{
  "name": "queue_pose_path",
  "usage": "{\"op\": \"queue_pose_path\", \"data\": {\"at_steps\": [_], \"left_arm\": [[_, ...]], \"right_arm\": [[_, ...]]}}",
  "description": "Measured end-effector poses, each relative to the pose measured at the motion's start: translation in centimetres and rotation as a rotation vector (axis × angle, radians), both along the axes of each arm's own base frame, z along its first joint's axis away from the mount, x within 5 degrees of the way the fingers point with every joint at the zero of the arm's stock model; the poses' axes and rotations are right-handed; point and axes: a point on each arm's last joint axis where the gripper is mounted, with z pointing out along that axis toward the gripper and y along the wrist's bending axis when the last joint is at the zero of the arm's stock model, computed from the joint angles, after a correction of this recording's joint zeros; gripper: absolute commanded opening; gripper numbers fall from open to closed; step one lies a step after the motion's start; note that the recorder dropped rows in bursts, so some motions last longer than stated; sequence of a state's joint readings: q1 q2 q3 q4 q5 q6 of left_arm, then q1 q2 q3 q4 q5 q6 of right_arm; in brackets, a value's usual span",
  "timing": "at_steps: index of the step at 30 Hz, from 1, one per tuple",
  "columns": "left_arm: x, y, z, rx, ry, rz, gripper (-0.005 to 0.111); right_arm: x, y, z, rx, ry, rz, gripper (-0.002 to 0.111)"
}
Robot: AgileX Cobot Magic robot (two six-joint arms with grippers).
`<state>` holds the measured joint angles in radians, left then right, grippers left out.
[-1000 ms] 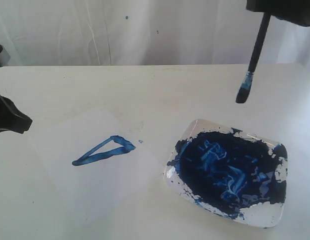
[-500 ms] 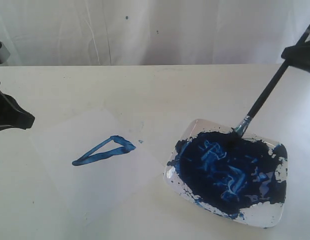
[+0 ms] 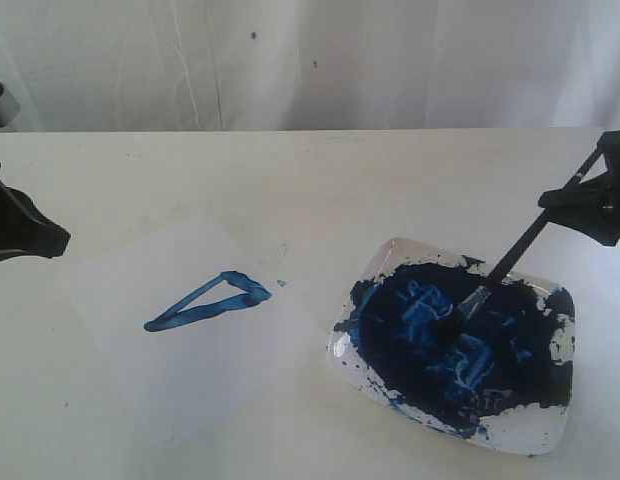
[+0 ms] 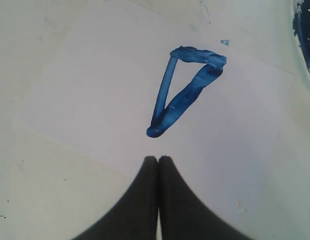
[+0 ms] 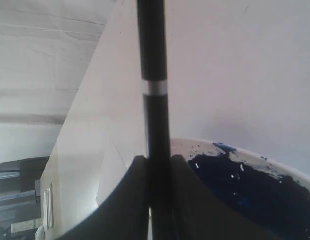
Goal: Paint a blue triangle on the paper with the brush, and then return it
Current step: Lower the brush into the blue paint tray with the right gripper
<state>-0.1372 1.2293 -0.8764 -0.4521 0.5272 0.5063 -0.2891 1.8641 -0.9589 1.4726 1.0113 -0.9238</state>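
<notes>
The right gripper is closed on the black handle of the brush. The brush slants away from the jaws, and its tip is in the paint of the dish. The left gripper has its jaws pressed together and empty. Just beyond them lies the blue triangle on the paper.
</notes>
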Motion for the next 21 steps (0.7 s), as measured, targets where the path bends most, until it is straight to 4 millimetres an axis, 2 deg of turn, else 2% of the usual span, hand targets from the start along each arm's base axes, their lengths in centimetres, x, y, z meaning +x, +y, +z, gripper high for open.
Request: {"op": "queue_pose_path", "data": {"at_steps": [8, 16, 21], "left_arm": [[0.2, 0.0, 0.1, -0.011, -0.02, 0.015, 0.0], [0.2, -0.1, 0.2, -0.023, -0.02, 0.02, 0.0], [0.2, -0.2, 0.2, -0.044, -0.017, 0.027, 0.0]], "right_arm": [[0.5, -0.5, -1.2, -0.045, 0.03, -0.06, 0.0], [1.0, 1.8, -2.8, -0.102, 0.065, -0.015, 0.0], [1.1, 1.7, -3.2, -0.158, 0.069, -0.026, 0.0]]}}
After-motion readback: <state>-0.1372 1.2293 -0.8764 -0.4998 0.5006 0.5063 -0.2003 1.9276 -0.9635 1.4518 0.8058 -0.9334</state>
